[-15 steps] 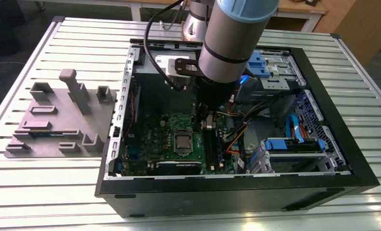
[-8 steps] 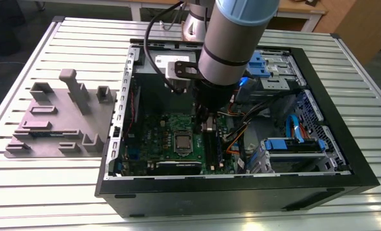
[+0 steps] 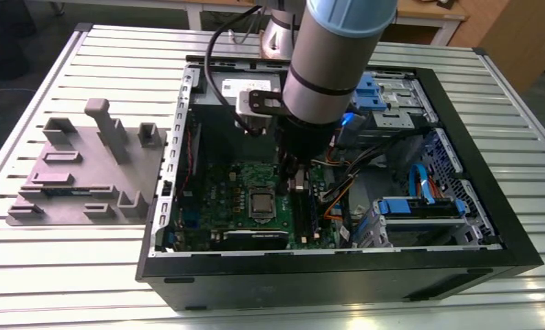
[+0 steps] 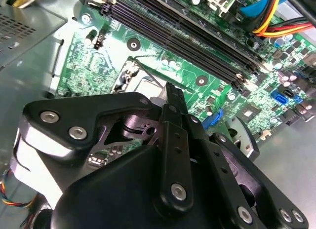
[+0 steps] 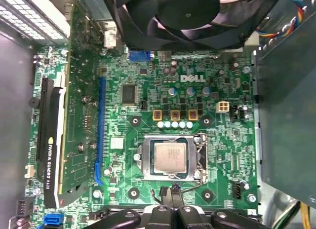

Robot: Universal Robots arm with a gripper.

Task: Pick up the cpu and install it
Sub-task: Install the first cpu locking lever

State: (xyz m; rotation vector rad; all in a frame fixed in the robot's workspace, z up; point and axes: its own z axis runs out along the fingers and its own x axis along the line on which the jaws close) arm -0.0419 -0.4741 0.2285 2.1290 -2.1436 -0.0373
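Clearly my gripper's [image 5: 174, 195] jaws are pressed together on nothing, hovering just beside the socket [image 5: 171, 157] where the cpu [image 5: 170, 157] sits; exterior view has the arm [image 3: 332, 65] plunging vertically into the computer case [image 3: 493, 237]

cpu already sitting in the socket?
Yes, in the first wrist view the cpu lies flat inside the socket frame on the motherboard.

Arm [image 3: 323, 75] over open computer case [image 3: 346, 268]; cpu [image 3: 261, 203] seated on motherboard [image 3: 226, 192].
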